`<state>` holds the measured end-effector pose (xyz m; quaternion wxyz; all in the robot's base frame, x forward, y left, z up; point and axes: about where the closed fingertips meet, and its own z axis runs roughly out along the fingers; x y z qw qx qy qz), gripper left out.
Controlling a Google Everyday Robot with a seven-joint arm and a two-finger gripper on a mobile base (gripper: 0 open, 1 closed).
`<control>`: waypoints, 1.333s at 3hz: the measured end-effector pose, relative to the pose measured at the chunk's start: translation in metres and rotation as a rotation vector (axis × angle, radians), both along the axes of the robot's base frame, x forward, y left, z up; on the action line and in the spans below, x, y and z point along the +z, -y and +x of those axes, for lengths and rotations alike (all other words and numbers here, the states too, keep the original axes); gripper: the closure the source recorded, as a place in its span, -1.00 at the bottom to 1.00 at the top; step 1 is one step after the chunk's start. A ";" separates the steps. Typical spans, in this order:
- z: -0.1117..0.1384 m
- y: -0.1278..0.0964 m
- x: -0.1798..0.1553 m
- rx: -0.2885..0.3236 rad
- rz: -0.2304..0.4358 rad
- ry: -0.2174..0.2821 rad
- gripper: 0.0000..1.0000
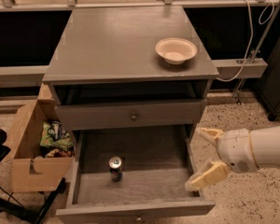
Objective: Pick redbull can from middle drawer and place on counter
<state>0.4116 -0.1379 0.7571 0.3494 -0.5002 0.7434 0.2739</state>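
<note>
Far off to the left of the tool, a brown cardboard box (23, 148) sits on the floor. There is a green snack bag (52, 133) inside it.

Nearer the tool, but well to its left, the redbull can (115, 168) stands up straight on the floor of the middle drawer (149, 190). This drawer is pulled out. The can stands by itself, closer to the left wall, and nothing touches it.

Higher than the tool is a flatter drawer (102, 118) with a small round knob. Over that is the grey worktop (116, 45). A cream bowl (176, 50) sits on it, high above the tool and a bit to its left.

The tool (194, 158) hangs at the right side of the middle drawer, by its right wall. Its two fingers are spread wide and hold nothing. One finger (209, 134) is higher and the other is lower, near the drawer's front right corner. The fat white arm (256, 148) reaches off to the right.
</note>
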 end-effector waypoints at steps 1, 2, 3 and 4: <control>0.002 -0.008 -0.007 0.007 0.032 -0.006 -1.00; 0.002 -0.008 -0.007 0.007 0.032 -0.006 -1.00; 0.014 -0.021 -0.027 0.031 0.102 -0.005 -1.00; 0.031 -0.065 -0.075 0.095 0.180 -0.028 -1.00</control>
